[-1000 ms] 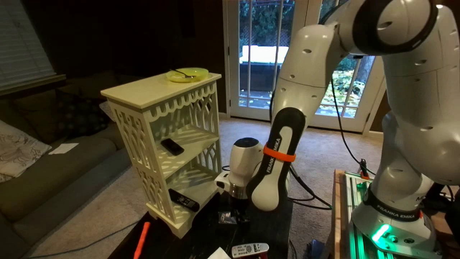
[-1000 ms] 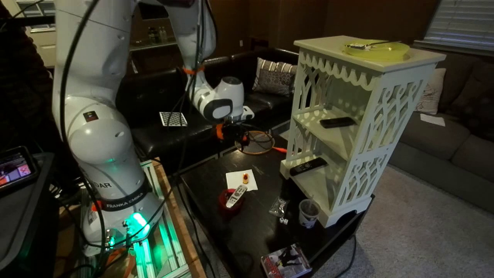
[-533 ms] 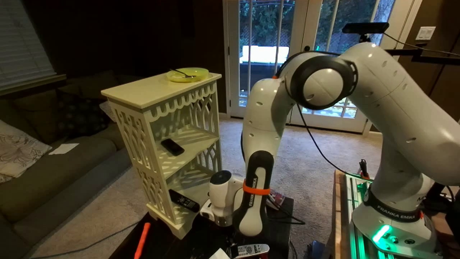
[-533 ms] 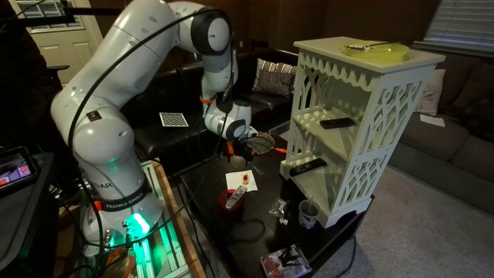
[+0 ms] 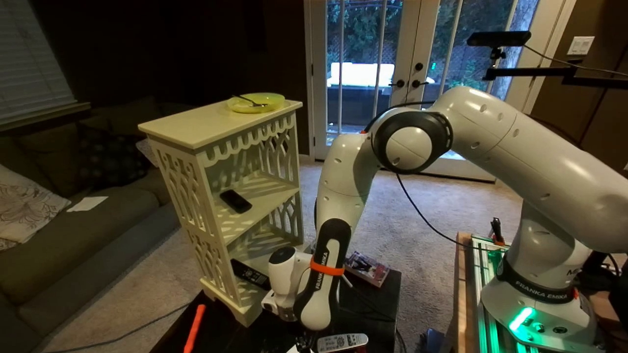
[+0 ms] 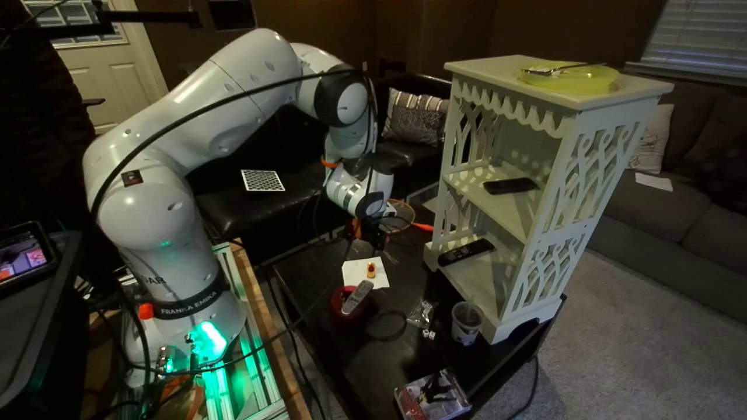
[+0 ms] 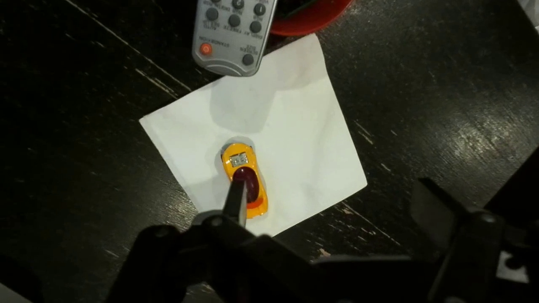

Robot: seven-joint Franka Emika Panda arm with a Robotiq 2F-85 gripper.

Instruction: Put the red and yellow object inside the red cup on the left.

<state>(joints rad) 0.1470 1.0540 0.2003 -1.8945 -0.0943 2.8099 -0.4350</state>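
The red and yellow object is a small toy car, mostly yellow with a dark red top (image 7: 236,150). It lies on a white paper square; it also shows in an exterior view (image 6: 371,270). The red cup (image 6: 338,302) stands beside the paper with a grey remote across its top. Part of the cup's rim shows in the wrist view (image 7: 318,20). My gripper (image 7: 334,204) is open and empty above the paper. Its left finger overlaps the car in the wrist view; the right finger is well to the right, over dark table. In an exterior view the gripper (image 6: 370,233) hangs beyond the paper.
The grey remote (image 6: 358,296) and white paper (image 6: 356,274) lie close by. A pale shelf (image 6: 496,192) stands on the table beside the arm. A clear cup (image 6: 467,324), a small plastic bag (image 6: 421,313), a boxed case (image 6: 433,396) and a racket (image 6: 397,216) are also on the table.
The arm has come down and reached forward, bringing the gripper lower, nearer the table and the paper. The car, cup and remote have stayed where they were.
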